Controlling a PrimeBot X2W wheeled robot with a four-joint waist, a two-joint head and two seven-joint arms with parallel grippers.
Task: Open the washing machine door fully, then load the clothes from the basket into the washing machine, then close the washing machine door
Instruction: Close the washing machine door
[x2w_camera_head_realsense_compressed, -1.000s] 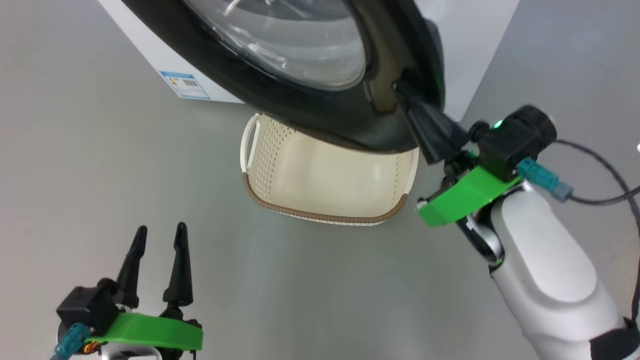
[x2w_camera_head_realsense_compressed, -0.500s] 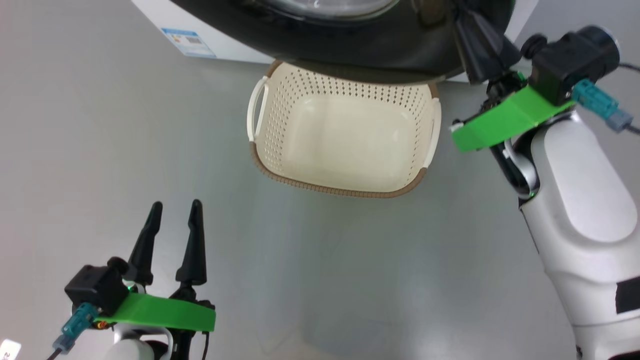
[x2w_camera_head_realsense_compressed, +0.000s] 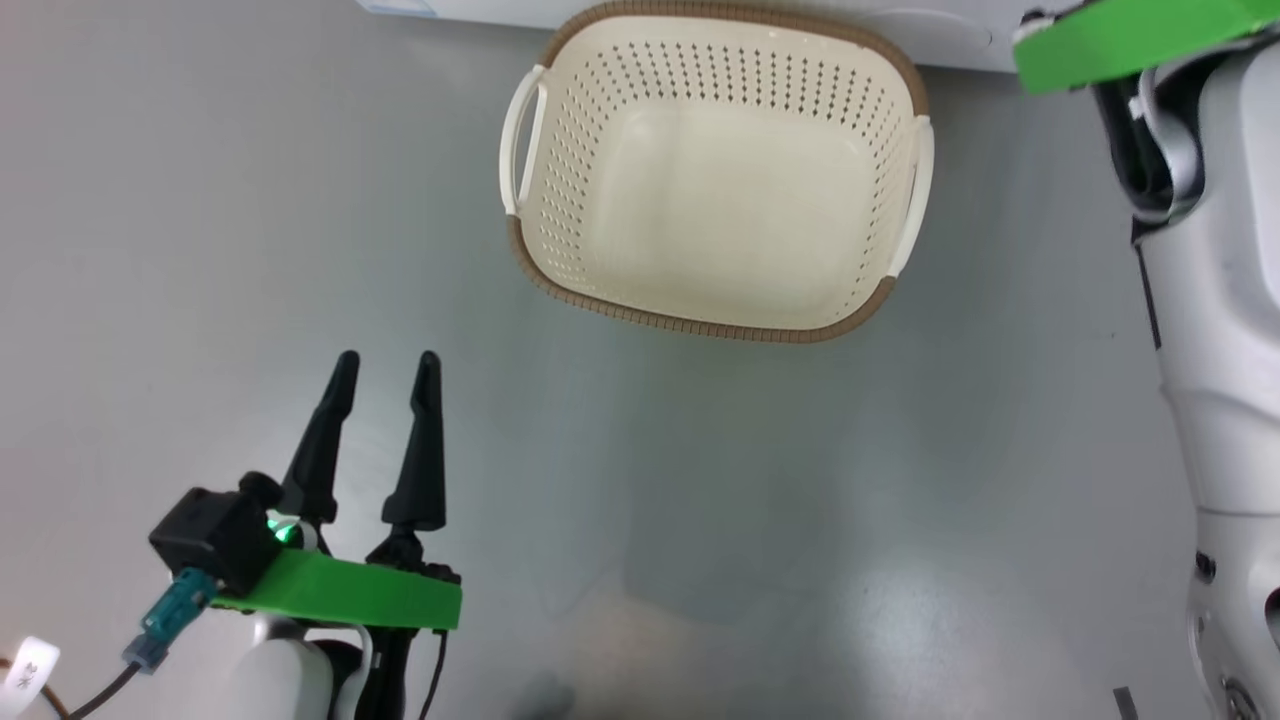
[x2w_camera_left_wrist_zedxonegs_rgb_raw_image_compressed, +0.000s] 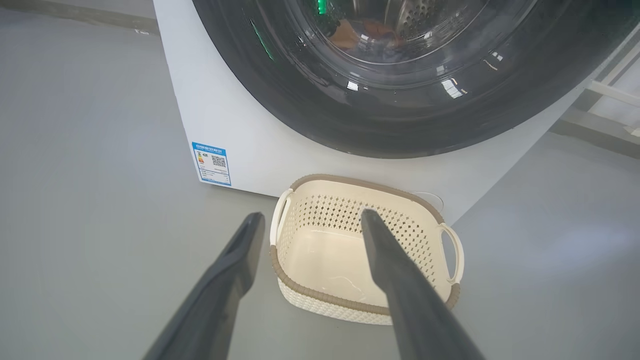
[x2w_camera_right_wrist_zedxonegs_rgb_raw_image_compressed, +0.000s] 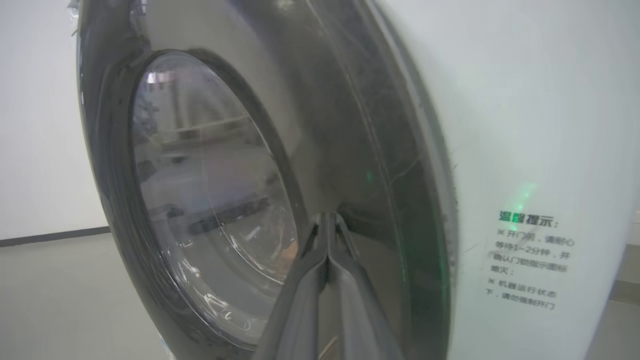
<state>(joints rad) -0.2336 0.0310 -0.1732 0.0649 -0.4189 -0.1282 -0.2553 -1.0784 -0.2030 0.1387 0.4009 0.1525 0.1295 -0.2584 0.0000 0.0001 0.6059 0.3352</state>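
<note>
The washing machine (x2w_camera_left_wrist_zedxonegs_rgb_raw_image_compressed: 250, 140) stands white and wide ahead of me. Its door (x2w_camera_right_wrist_zedxonegs_rgb_raw_image_compressed: 210, 175) lies against the front panel, or very nearly; I cannot tell whether the latch has caught. I judge I am on the last step, closing the door. What comes next is a firm, square push on the black rim until it seats, and then drawing my arm clear.

The basket (x2w_camera_head_realsense_compressed: 700, 325) sits on the floor (x2w_camera_head_realsense_compressed: 200, 200) just beside the machine's lower front edge. It is under the door's bottom curve, nearer the far corner than the corner with the blue label (x2w_camera_left_wrist_zedxonegs_rgb_raw_image_compressed: 211, 163), and nothing lies in it. The clothes (x2w_camera_left_wrist_zedxonegs_rgb_raw_image_compressed: 350, 37) show as an orange-brown patch behind the glass, inside the drum, so I take the loading as done.

My right forearm (x2w_camera_head_realsense_compressed: 1220, 300) runs up the right edge of the head view toward the machine. The right gripper (x2w_camera_right_wrist_zedxonegs_rgb_raw_image_compressed: 327, 220) is clenched, its fingers pressed together with nothing between them. Its tips rest on the door's black rim, by the dark recess close to the white panel.

My left gripper (x2w_camera_head_realsense_compressed: 388, 358) hangs low over bare floor, well apart from the basket. Its fingers are spread wide, hold nothing, and point toward the machine.
</note>
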